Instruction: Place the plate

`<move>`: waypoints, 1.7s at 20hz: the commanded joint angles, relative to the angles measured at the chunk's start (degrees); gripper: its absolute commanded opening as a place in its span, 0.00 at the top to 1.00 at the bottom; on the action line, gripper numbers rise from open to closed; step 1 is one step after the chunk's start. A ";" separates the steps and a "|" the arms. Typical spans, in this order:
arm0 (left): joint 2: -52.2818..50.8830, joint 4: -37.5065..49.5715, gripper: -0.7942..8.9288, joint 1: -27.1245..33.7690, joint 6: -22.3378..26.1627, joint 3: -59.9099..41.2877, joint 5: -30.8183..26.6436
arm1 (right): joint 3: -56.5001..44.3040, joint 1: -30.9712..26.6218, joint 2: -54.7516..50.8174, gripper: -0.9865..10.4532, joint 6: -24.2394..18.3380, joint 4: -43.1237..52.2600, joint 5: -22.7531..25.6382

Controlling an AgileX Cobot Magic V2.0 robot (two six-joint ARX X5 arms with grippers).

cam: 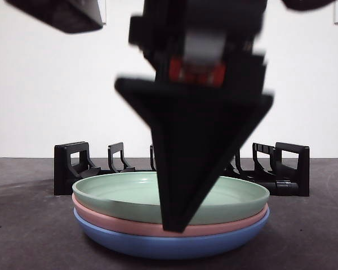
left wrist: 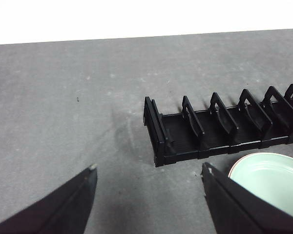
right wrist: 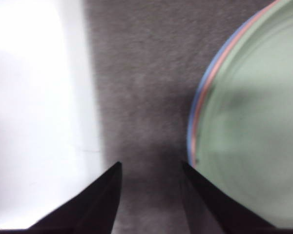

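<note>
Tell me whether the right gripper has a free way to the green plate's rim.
Probably yes: the right gripper is open beside the stack, and nothing lies between it and the green plate, which sits on top.

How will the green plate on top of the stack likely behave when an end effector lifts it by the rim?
The green plate looks rigid and matte, so it probably won't flex. Its shallow, thin rim suggests it is light. Nested in the pink plate, it may slide or drag that one along.
</note>
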 commanded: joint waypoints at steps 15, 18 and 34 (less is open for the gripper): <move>11.04 14.75 0.57 -0.15 -1.73 1.05 0.55 | 2.89 -54.16 -22.56 0.73 0.09 17.92 -2.12; 11.28 14.29 0.72 -0.22 -1.70 1.05 0.85 | 2.89 -57.90 -22.58 0.86 0.09 15.15 -6.51; 10.75 12.68 0.91 -0.22 -1.36 1.05 1.38 | 2.89 -58.14 -22.86 0.90 1.49 16.92 -6.62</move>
